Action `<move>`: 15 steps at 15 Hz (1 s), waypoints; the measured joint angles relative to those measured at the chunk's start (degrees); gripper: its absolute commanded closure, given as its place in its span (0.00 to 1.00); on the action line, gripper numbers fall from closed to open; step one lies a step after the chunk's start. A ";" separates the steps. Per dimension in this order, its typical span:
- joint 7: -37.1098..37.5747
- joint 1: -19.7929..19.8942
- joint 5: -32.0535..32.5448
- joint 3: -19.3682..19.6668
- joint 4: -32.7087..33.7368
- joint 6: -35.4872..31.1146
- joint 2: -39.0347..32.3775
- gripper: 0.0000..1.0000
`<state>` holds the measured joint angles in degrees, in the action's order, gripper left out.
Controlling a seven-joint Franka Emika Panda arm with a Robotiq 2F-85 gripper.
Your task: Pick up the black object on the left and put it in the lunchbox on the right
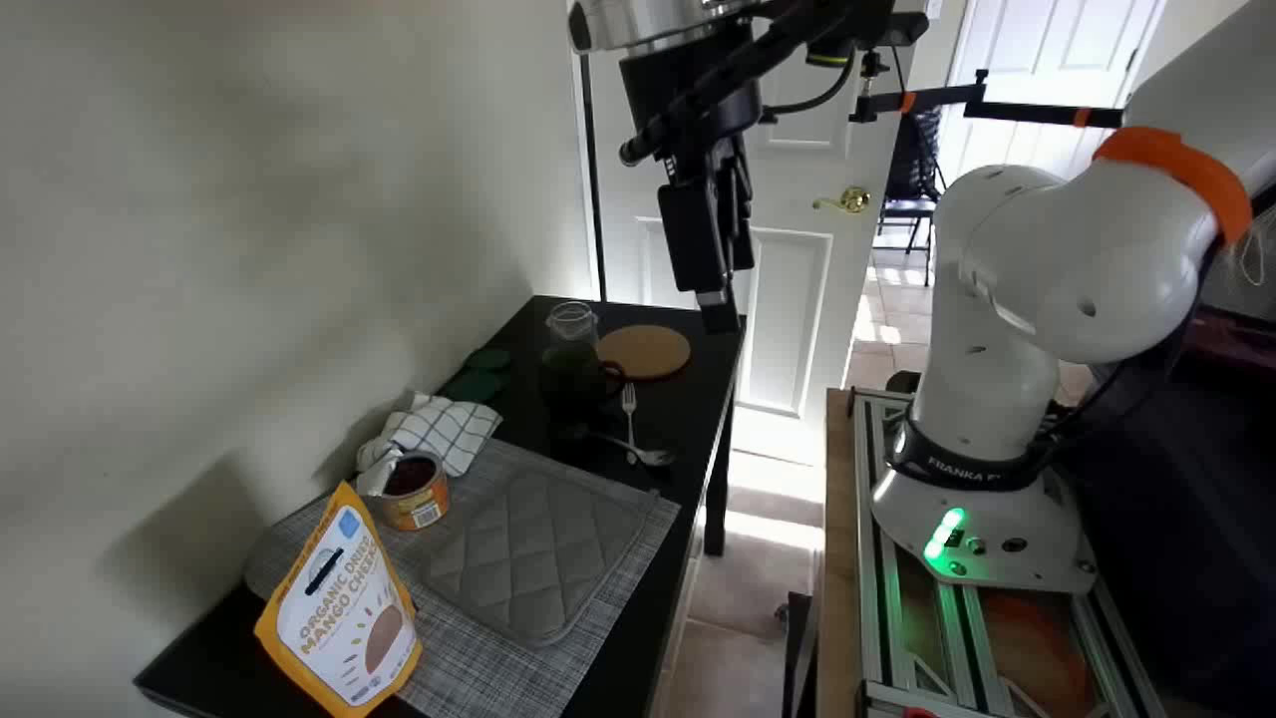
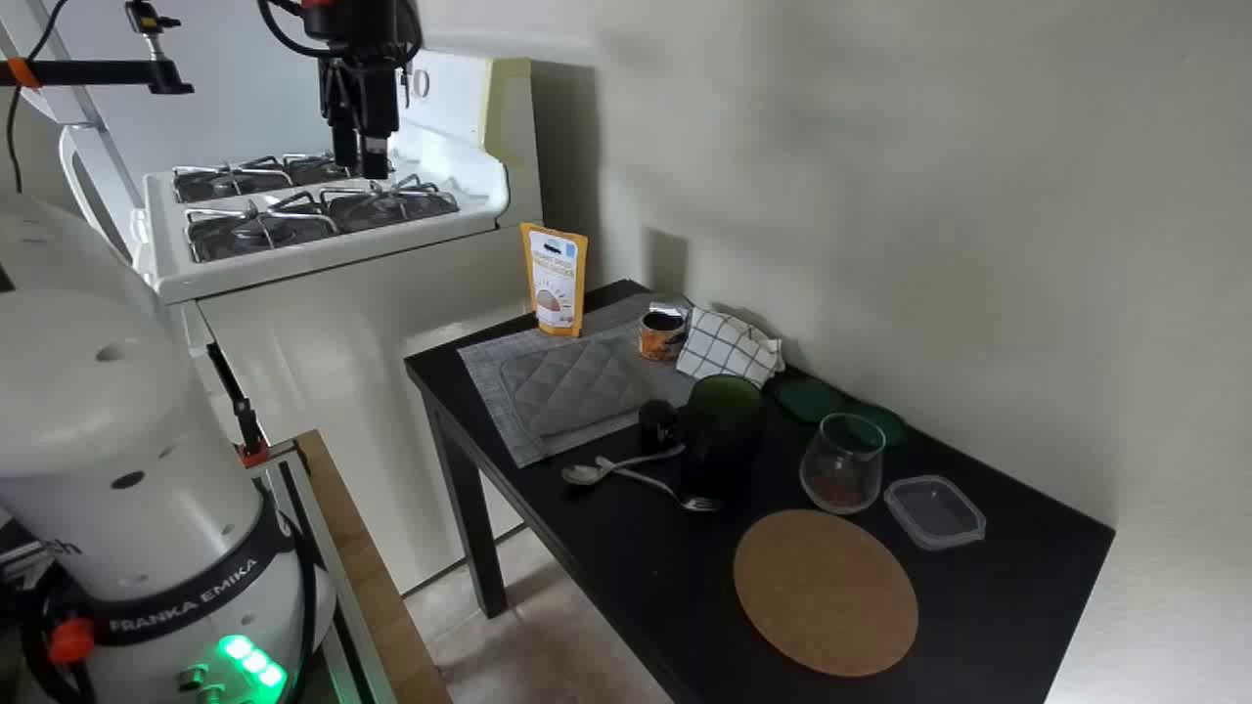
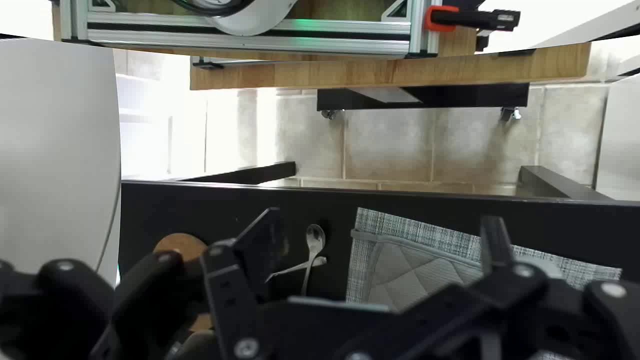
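Observation:
My gripper (image 1: 720,304) hangs high above the table, well apart from everything on it; it also shows in an exterior view (image 2: 360,164). In the wrist view its fingers (image 3: 382,217) stand wide apart with nothing between them. A dark green, nearly black mug (image 2: 721,430) stands upright mid-table; it also shows in an exterior view (image 1: 573,384). A small black part (image 2: 657,425) beside it looks like its handle, but I cannot tell for sure. A shallow clear plastic box or lid (image 2: 934,511) lies near the wall; I cannot tell if it is the lunchbox.
Spoon (image 2: 584,474) and fork (image 2: 699,503) cross by the mug. A cork disc (image 2: 827,592), glass (image 2: 843,464), green lids (image 2: 809,399), checked cloth (image 2: 729,347), open can (image 2: 662,334), mango pouch (image 2: 556,281) and grey pot holder (image 2: 574,386) share the black table (image 2: 1027,596).

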<state>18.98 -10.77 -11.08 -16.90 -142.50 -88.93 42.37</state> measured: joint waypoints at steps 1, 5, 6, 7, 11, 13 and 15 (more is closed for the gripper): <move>0.00 0.00 0.00 0.00 0.00 0.00 0.00 0.00; 0.00 0.00 0.00 0.00 0.00 0.00 0.00 0.00; 0.00 0.00 0.00 0.00 0.00 0.00 0.00 0.00; 0.00 0.00 0.00 0.00 0.00 0.00 0.00 0.00; 0.11 0.18 0.03 0.00 0.00 0.00 0.07 0.00; 1.64 1.21 0.07 0.38 -0.25 0.07 1.02 0.00; 3.83 2.70 0.07 1.56 -1.33 0.88 3.49 0.00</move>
<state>22.80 -8.07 -11.00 -15.34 -143.84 -88.05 45.86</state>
